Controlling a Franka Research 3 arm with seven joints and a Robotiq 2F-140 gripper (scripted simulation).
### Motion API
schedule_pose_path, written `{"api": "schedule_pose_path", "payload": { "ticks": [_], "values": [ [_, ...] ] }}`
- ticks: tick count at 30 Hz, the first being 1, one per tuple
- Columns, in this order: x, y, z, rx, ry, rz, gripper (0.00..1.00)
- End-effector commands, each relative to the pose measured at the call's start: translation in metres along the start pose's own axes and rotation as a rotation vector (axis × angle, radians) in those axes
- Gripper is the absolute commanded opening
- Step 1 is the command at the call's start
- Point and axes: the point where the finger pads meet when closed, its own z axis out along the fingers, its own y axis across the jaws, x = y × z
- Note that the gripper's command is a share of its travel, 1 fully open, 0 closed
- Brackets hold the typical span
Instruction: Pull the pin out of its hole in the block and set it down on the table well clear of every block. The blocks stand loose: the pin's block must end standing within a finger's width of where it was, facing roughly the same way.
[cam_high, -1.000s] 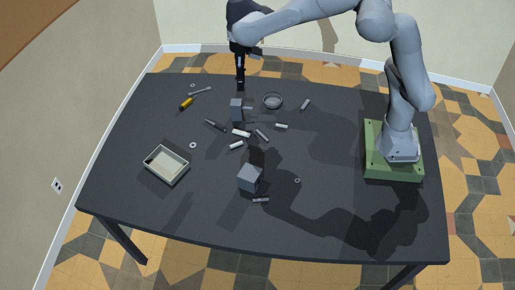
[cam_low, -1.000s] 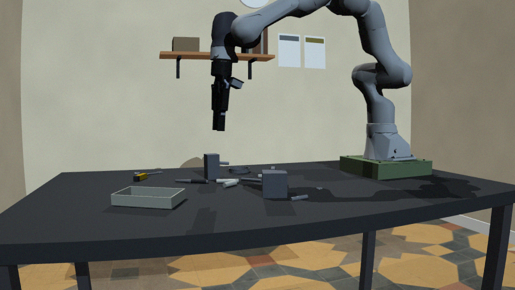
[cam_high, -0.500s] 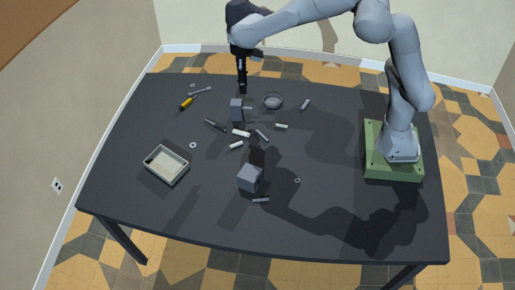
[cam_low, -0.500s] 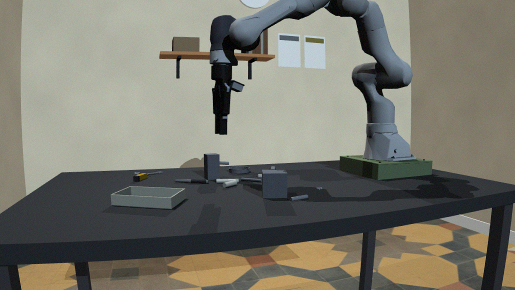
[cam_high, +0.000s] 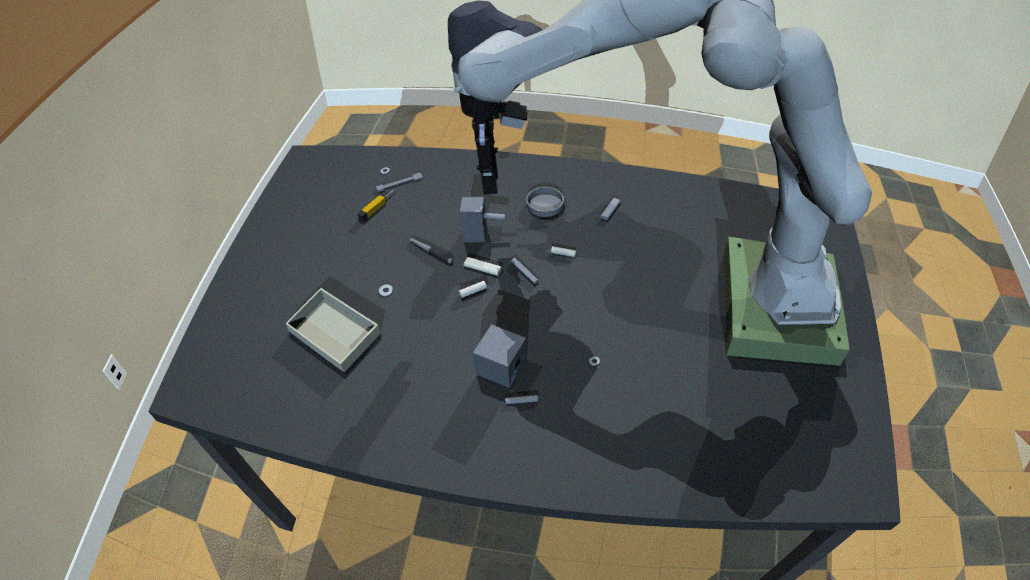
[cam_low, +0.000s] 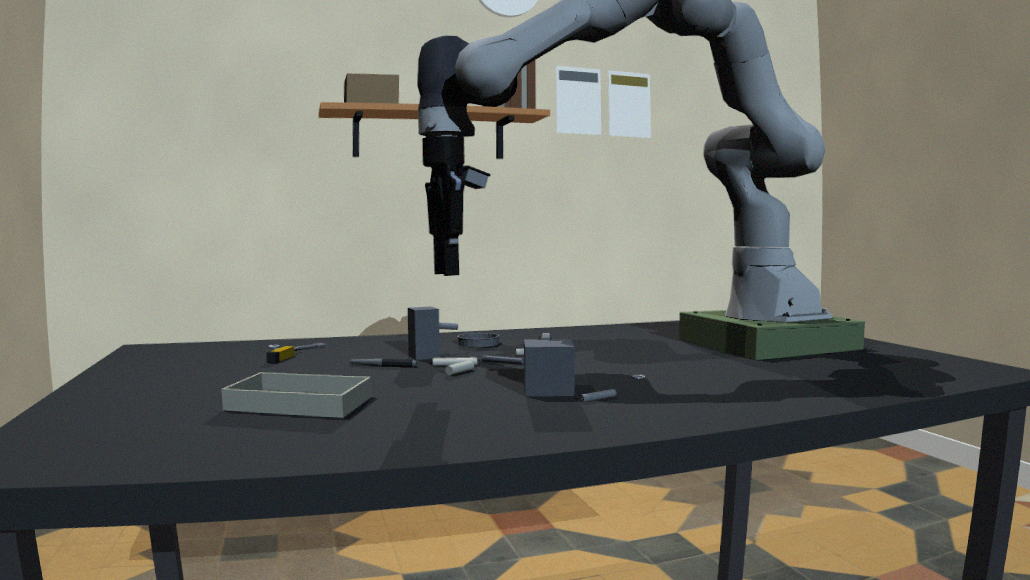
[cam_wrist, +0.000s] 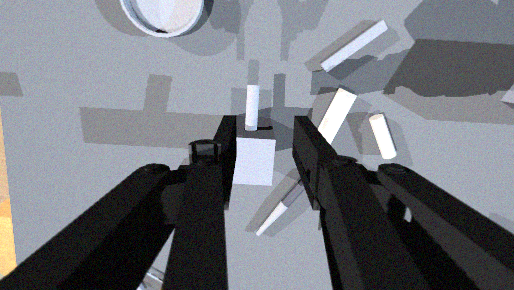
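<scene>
A small grey block stands at the back middle of the table. A short light pin sticks out sideways from its face, toward the round dish. My gripper hangs well above the block, pointing straight down. Its fingers stand partly apart with nothing between them. In the wrist view the block's top shows in the gap between the fingers, far below.
A larger grey block stands nearer the front. Loose cylinders, a marker, a yellow-handled tool and washers lie around. A round dish and an open tray are nearby.
</scene>
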Motion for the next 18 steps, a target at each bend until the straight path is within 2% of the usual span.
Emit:
{"api": "schedule_pose_path", "payload": {
  "ticks": [1, 18],
  "values": [
    [0.002, 0.004, 0.003, -0.009, 0.011, -0.012, 0.32],
    [0.000, 0.014, 0.005, -0.016, 0.028, -0.041, 0.32]
  ]
}}
